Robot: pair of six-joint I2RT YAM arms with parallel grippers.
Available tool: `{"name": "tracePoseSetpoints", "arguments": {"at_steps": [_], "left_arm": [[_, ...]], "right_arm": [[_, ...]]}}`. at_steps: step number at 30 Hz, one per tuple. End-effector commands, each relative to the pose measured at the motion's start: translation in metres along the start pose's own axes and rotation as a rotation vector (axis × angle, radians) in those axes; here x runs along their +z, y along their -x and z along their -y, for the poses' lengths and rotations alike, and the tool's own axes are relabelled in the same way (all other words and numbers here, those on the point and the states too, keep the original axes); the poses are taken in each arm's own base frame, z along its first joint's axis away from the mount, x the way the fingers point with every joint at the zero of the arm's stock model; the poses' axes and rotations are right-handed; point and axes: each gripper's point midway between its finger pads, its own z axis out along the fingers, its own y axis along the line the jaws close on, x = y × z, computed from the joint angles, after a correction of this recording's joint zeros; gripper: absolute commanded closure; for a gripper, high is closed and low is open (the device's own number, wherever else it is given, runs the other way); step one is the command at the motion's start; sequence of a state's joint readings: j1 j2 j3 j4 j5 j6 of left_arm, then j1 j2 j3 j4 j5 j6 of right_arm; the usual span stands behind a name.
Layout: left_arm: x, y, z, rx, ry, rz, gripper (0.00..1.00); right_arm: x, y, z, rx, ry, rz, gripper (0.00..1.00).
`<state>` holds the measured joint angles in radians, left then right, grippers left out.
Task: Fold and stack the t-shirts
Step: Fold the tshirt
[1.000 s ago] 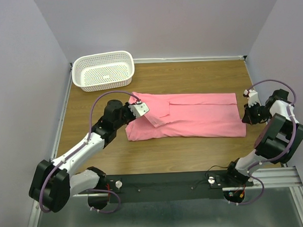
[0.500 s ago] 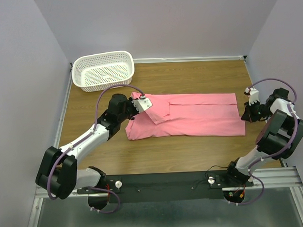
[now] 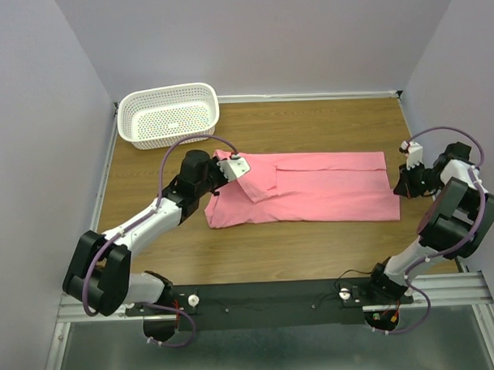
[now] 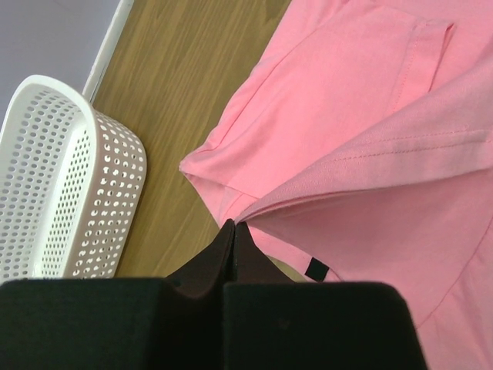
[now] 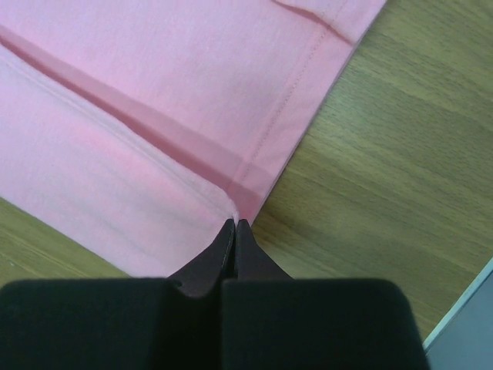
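Though already folded lengthwise into a long band, t-shirt (image 3: pixel 320 190): lying flat across the centre of the frame on the counter (image 3: pixel 310 126).
Left gripper (image 3: pixel 237 166): pressing together on a raised layer of cloth at the band's left end, near the small dark label (image 4: pixel 316 268); pinching the t-shirt, judging by the wrist view.
Right gripper (image 3: pixel 399 189): pressing together at the band's right edge, about midway along, fingertips (image 5: pixel 223 247) meeting right at the folded-over layer's corner and seemingly nipping it.
Basket (image 3: pixel 168 115): sitting in the upper left of the frame, just beyond the band's left end, not touching the cloth.
Done: sides and sleeves appearing tucked inward.
Left to do: bringing one end over the other crosswise, squaring up, setting down as a stack.
Progress: looking roughly halfway, as a judgement only.
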<state>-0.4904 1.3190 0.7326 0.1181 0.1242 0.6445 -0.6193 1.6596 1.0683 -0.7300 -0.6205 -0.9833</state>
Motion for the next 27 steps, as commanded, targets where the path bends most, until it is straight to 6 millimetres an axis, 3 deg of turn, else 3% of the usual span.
{"name": "tracePoseSetpoints", "arguments": {"at_steps": [1,11,27], "left_arm": [[0.001,0.01,-0.017,0.012,0.043,0.017,1.0],[0.003,0.012,-0.018,0.025,0.034,0.014,1.0],[0.014,0.007,-0.021,0.023,0.046,-0.01,1.0]], "right_arm": [[-0.002,0.007,0.014,-0.001,-0.036,0.021,0.99],[-0.01,0.007,0.014,-0.001,-0.093,0.021,0.99],[0.003,0.002,0.011,0.019,-0.048,0.028,0.96]]}}
